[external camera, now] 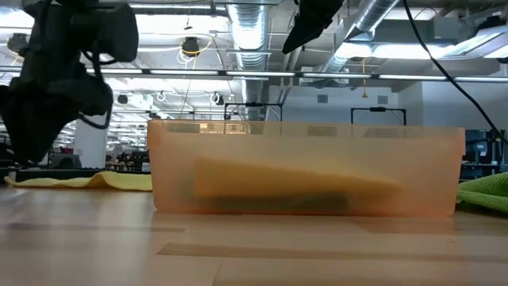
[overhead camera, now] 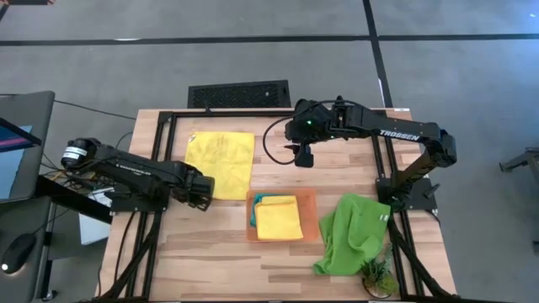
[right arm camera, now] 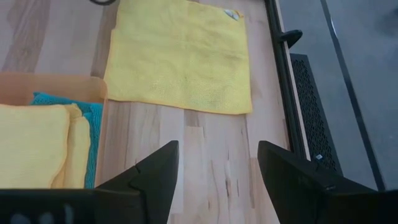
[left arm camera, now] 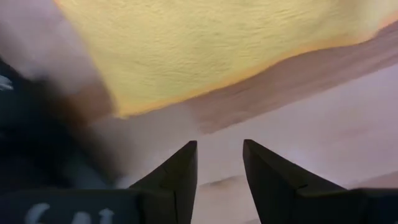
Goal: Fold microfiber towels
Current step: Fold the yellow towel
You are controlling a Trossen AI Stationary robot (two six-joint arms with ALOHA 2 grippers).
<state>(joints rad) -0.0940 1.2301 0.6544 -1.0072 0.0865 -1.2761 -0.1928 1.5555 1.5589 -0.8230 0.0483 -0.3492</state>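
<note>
High view: I find one yellow towel (overhead camera: 221, 162) spread flat on the table (overhead camera: 278, 269), my left gripper (overhead camera: 200, 192) at its near corner. A folded yellow towel (overhead camera: 279, 218) sits over a teal one (overhead camera: 261, 200) in the orange tray (overhead camera: 312, 200); the green towel (overhead camera: 354, 236) lies crumpled beside it.

Low view: the tray wall hides the fold.

Left wrist view: fingers apart, empty, just short of the cloth edge. I judge a low, square approach best.

Right wrist view: right gripper (right arm camera: 217, 171) wide open, raised.
</note>
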